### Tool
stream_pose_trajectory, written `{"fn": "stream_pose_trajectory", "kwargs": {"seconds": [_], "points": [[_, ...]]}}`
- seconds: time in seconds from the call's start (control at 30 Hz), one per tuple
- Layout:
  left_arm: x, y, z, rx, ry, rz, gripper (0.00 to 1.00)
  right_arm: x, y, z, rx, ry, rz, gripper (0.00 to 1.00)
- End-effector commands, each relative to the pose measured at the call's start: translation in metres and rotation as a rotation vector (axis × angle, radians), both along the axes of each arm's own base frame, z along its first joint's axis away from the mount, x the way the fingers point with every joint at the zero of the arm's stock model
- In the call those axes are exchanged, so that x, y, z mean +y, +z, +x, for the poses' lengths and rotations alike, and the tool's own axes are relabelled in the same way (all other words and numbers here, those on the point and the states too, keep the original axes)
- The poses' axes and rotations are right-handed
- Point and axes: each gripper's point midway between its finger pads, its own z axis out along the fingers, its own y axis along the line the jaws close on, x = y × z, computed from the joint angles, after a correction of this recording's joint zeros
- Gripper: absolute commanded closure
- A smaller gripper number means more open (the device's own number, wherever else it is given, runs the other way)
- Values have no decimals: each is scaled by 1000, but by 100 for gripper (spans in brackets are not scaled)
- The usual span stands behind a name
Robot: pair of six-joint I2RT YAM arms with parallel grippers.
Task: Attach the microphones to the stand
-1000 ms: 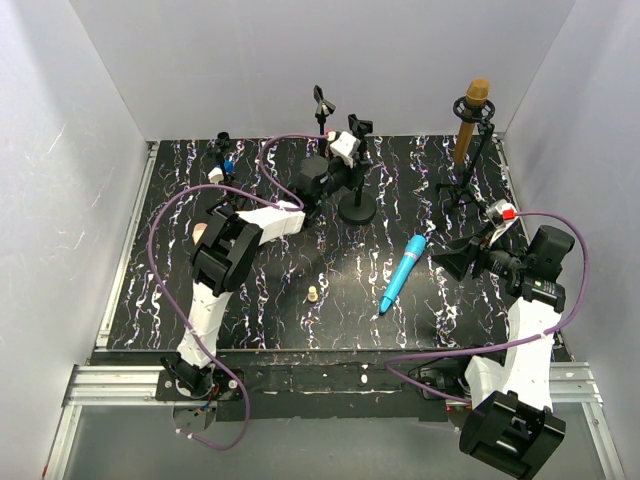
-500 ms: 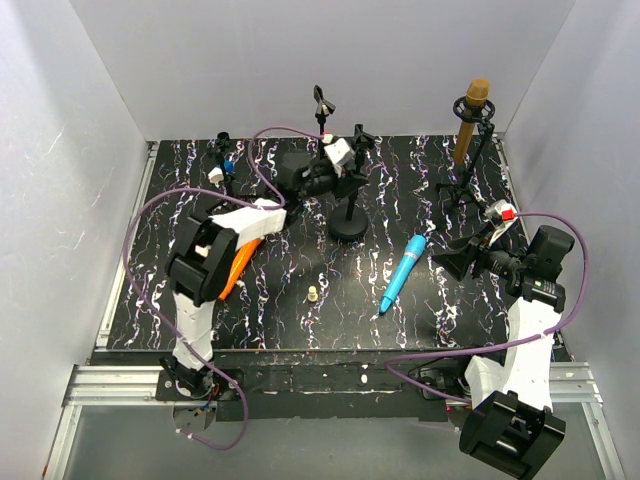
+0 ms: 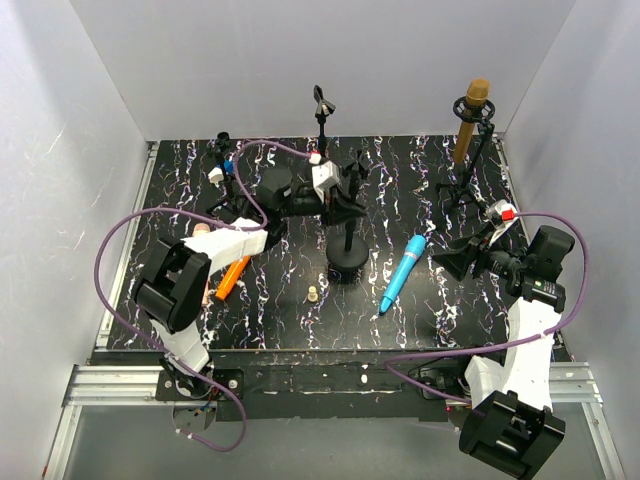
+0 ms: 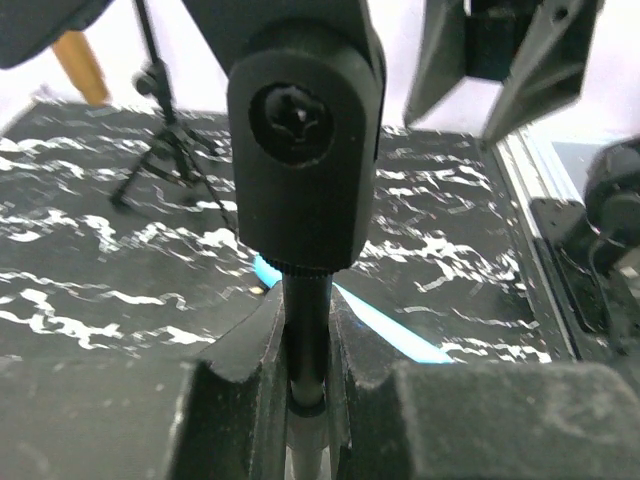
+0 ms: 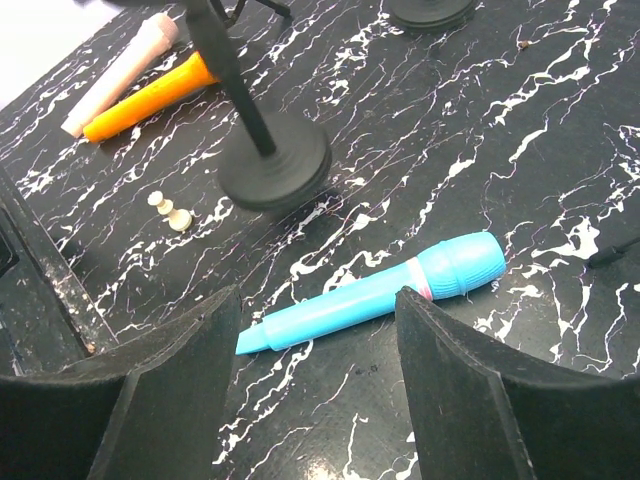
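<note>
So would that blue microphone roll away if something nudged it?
Probably. The blue microphone lies flat and its body looks round, so a sideways nudge would likely roll it, perhaps in a curve since the head is thicker than the tail. It looks like stiff, smooth plastic, so it should lift without bending but might slip in a loose grip.

Blue microphone point(image 5: 375, 290) (flat) near stand point(image 5: 275, 160)

The flat table top point(image 3: 400, 180) is black with thin white squiggles. There is a light blue stick microphone point(image 5: 375, 292) with a pink ring, an orange stick microphone point(image 5: 150, 97), a pale pink stick microphone point(image 5: 115, 75) and a golden-brown stick microphone point(image 3: 468, 125). The round-foot stand point(image 5: 273, 160) is black.
</note>
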Motion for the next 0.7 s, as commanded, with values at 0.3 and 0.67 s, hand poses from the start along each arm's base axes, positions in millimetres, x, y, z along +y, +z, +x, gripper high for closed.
{"fn": "stream_pose_trajectory", "kwargs": {"seconds": [0.3,0.67], "points": [[-10,1,-75,-87,-79,-9,100,-4,8,4,-35,-1,-15,29],[2,-26,-82,-76,-12,44,83,-6,5,5,-28,-12,-15,28]]}}
